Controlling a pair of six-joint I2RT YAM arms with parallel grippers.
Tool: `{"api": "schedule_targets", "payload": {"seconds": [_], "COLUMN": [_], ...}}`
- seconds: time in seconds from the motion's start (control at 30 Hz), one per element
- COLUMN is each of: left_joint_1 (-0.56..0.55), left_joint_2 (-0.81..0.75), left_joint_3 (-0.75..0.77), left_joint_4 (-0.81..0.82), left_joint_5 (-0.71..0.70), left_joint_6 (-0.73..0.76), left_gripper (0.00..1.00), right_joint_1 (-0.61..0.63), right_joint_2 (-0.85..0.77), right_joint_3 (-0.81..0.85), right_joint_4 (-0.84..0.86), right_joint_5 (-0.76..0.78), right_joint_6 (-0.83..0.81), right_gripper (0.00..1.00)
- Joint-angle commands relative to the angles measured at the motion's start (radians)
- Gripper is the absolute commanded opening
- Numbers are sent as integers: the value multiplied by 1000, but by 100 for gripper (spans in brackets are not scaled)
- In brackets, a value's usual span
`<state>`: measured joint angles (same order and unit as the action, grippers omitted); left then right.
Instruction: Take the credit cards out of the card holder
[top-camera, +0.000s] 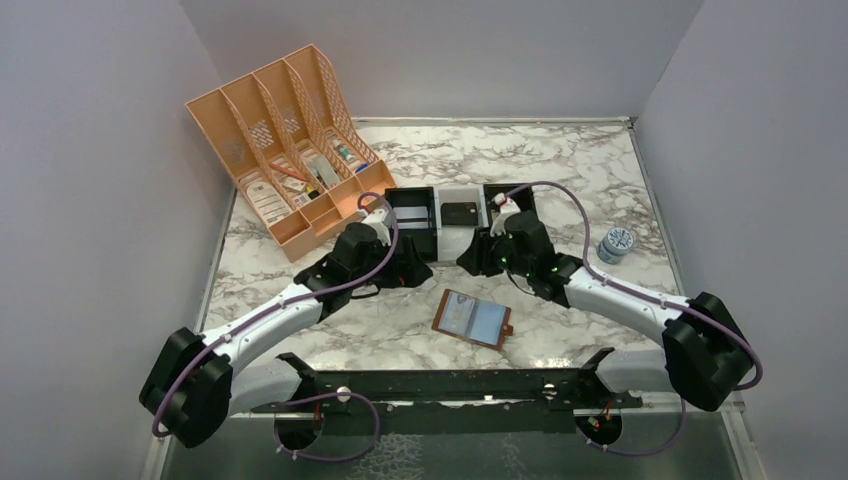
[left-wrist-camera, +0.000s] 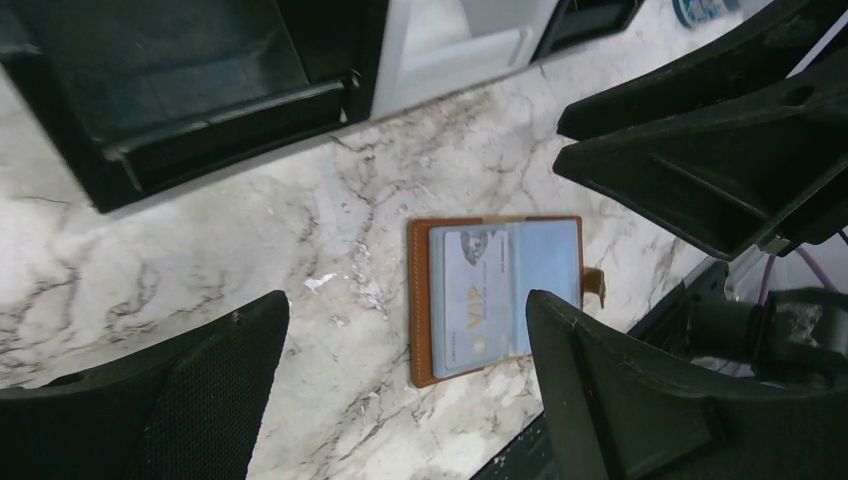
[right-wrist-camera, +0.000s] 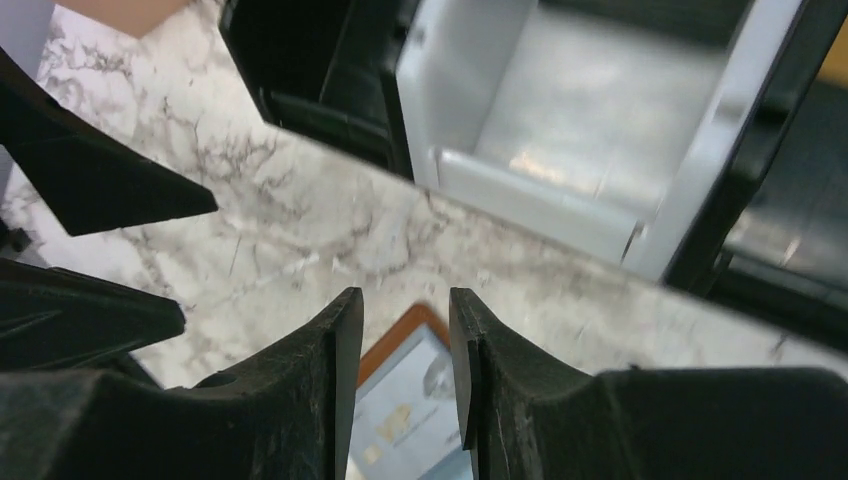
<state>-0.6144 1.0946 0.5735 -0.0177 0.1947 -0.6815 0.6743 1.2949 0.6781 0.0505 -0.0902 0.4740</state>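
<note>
The card holder (top-camera: 473, 318) lies spread open on the marble table, brown with pale blue pockets and a snap tab on its right edge. A pale grey credit card (left-wrist-camera: 470, 300) marked VIP sits in its left pocket. The right pocket looks plain blue. My left gripper (left-wrist-camera: 405, 340) hovers above the holder's left edge, wide open and empty. My right gripper (right-wrist-camera: 405, 300) hangs above the holder (right-wrist-camera: 400, 338) with its jaws a narrow gap apart and nothing between them. The card (right-wrist-camera: 415, 415) shows through that gap. Both grippers (top-camera: 418, 266) (top-camera: 472, 260) sit just behind the holder.
A row of black and white trays (top-camera: 415, 212) stands right behind the grippers; the white one (right-wrist-camera: 590, 110) is close ahead of the right gripper. An orange file organizer (top-camera: 285, 140) stands at the back left. A small jar (top-camera: 617, 243) sits at the right.
</note>
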Motion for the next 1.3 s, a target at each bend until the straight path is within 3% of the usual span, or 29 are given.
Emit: {"api": "schedule_targets", "payload": {"seconds": [0.0, 0.3, 0.8, 1.07, 1.27], "left_joint_1": [-66, -147, -224, -239, -252], "left_joint_2": [56, 155, 324, 360, 390], "left_joint_3": [8, 50, 97, 113, 127], "left_joint_4": [76, 97, 157, 176, 167], "left_joint_5": [34, 3, 48, 75, 90], "left_joint_6": [4, 9, 25, 28, 45], "left_gripper": [90, 85, 73, 65, 56], "right_joint_1": [-1, -2, -2, -2, -3], "right_joint_2": [-73, -220, -49, -65, 15], "right_joint_3": [-46, -286, -330, -341, -317], "right_joint_4": [-54, 53, 89, 47, 72], "right_joint_5": [-108, -163, -247, -176, -175], "right_joint_6": [233, 449, 543, 537, 520], "right_gripper": [37, 36, 26, 26, 24]}}
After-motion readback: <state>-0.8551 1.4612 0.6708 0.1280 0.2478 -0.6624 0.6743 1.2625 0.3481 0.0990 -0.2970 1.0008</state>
